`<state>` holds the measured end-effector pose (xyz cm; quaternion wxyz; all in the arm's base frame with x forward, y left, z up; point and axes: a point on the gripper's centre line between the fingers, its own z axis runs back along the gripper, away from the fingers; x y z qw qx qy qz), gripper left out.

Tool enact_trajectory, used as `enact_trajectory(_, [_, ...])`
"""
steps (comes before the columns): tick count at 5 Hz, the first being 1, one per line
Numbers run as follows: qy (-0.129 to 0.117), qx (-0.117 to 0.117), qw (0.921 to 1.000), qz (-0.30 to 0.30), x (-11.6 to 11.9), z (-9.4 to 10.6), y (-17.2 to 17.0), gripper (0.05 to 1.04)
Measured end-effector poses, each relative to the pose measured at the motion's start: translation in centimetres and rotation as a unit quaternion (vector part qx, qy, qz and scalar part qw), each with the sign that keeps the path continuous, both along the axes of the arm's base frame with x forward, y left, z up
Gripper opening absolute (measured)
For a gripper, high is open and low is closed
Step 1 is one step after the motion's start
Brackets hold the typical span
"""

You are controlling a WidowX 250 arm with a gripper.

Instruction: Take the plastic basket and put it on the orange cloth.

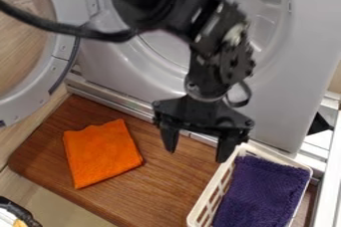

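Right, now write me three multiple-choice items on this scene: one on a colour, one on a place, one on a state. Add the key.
1. The cloth inside the basket is:
A) green
B) purple
C) white

2. The orange cloth lies:
A) on the wooden board
B) in the basket
C) over the hand

3. The hand is:
A) shut on the basket
B) shut on the orange cloth
C) open and holding nothing

Key:
1: B, its deep purple shows within the pale rim.
2: A, brown wood borders it.
3: C, its fingers stand apart with nothing between them.
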<state>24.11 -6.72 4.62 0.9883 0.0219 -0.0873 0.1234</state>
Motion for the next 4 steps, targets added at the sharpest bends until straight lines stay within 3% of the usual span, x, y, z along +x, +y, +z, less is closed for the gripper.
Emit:
enact_trajectory(2, [-0.014, -0.043, 0.9989, -0.016, 1.3, -4.0, -0.5, 0.999])
enact_trajectory(4, [0.013, -0.081, 0.9958, -0.041, 1.9, -7.4, -2.2, 0.999])
